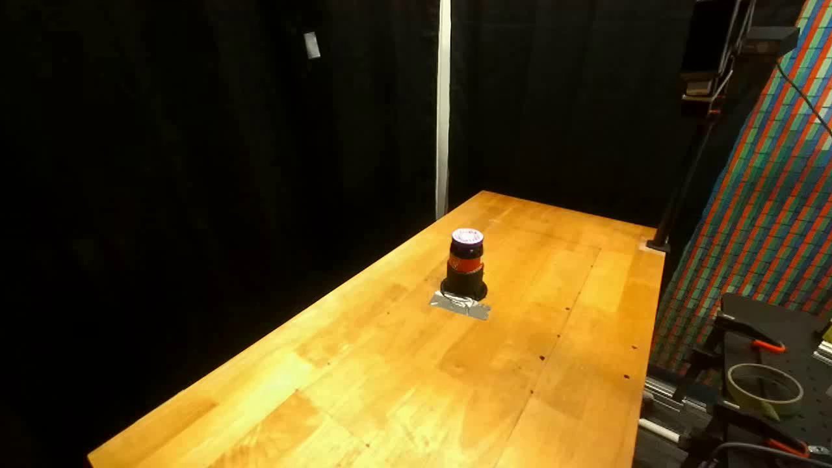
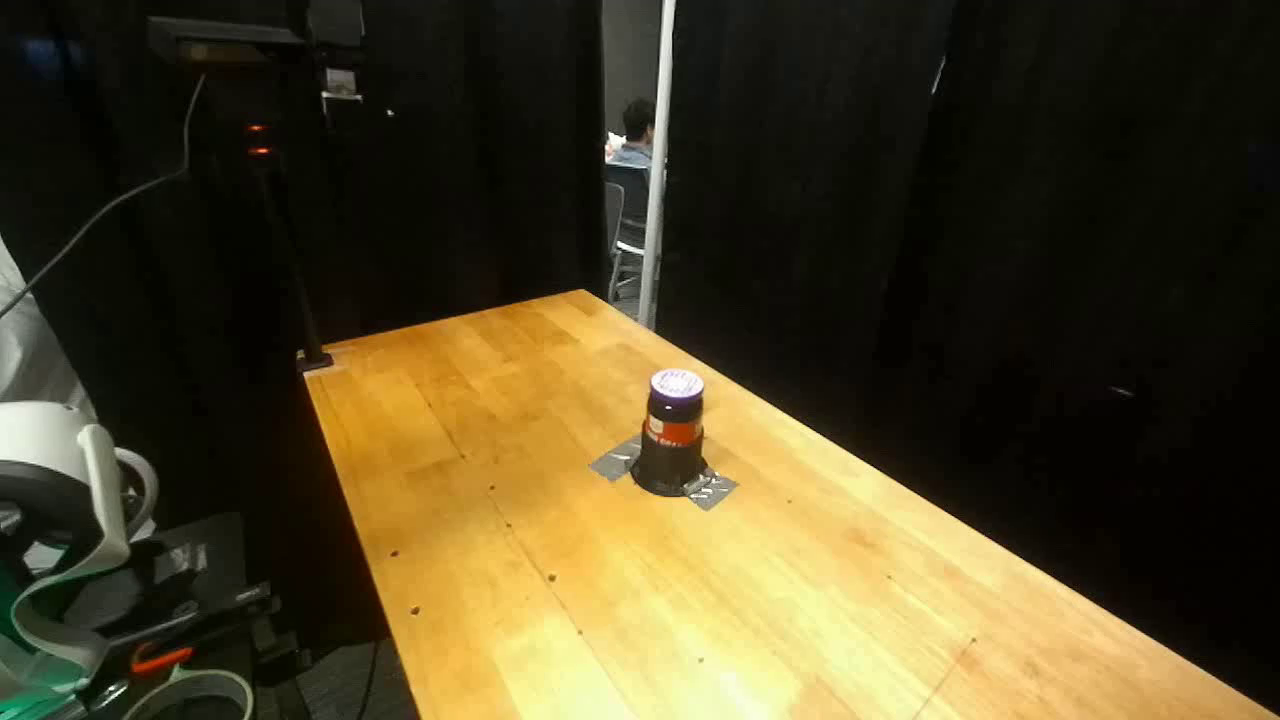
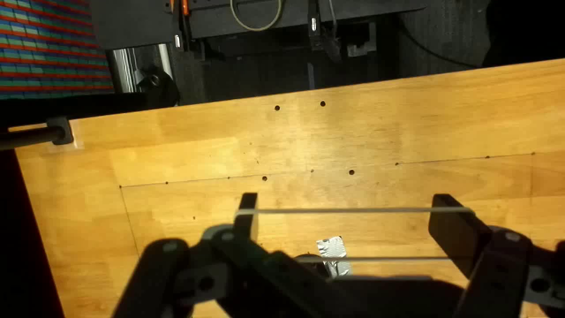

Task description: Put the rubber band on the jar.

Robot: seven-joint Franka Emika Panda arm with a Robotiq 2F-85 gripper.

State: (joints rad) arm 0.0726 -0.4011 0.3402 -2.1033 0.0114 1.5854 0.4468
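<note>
Jutting in at the left edge of the wrist view, a black pole (image 3: 26,137) meets the wooden table (image 3: 198,137). Lower and nearer the centre, the gripper (image 3: 346,216) has its fingers (image 3: 457,238) spread wide, a pale rubber band (image 3: 344,210) stretched around both. In the gap between them, low in the frame, a dark rounded edge (image 3: 318,266) and silver tape (image 3: 333,248) show, partly covered by the gripper; the jar cannot be made out there. Just right of centre in both exterior views, the jar (image 2: 675,430) stands upright at a black base (image 2: 668,467) taped to the table, apart from the fingers.
</note>
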